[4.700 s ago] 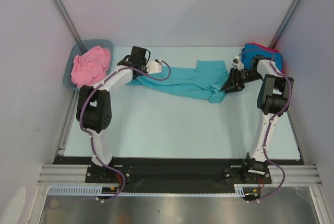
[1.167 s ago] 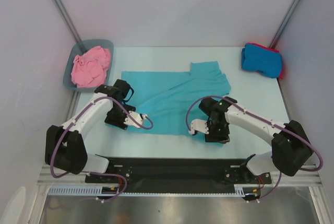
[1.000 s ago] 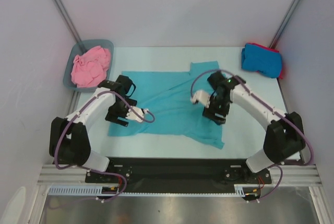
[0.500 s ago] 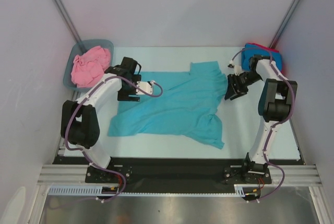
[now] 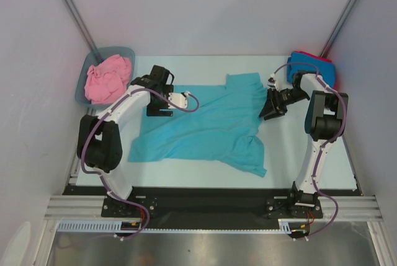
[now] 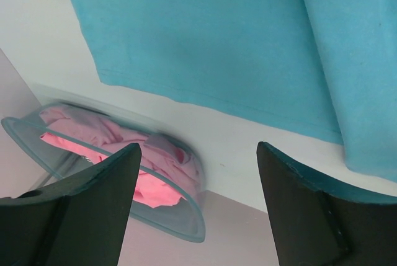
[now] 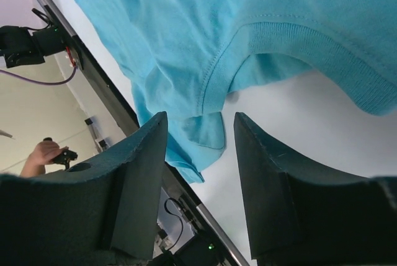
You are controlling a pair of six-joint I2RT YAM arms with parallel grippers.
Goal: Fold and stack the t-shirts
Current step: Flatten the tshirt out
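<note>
The teal t-shirt (image 5: 205,123) lies spread open on the table, its near right corner bunched. My left gripper (image 5: 160,111) hovers open over its far left edge; in the left wrist view the teal cloth (image 6: 205,30) lies beyond the wide-apart fingers (image 6: 93,198), nothing between them. My right gripper (image 5: 265,115) is open by the shirt's right sleeve; the sleeve hem (image 7: 291,36) lies past its empty gripper (image 7: 200,148). The pink t-shirt (image 5: 108,79) is crumpled in the tub. A folded bright blue t-shirt (image 5: 313,64) sits on a red one (image 5: 316,58) at the far right.
The grey-blue tub (image 5: 127,50) stands at the far left corner and shows in the left wrist view (image 6: 186,198). Grey walls close in the table on three sides. A black rail (image 5: 205,195) with both arm bases runs along the near edge.
Over the last second both arms swung from the shirt's near side to its far edge, leaving it spread out. Since half a second ago, the right gripper edged left toward the sleeve.
</note>
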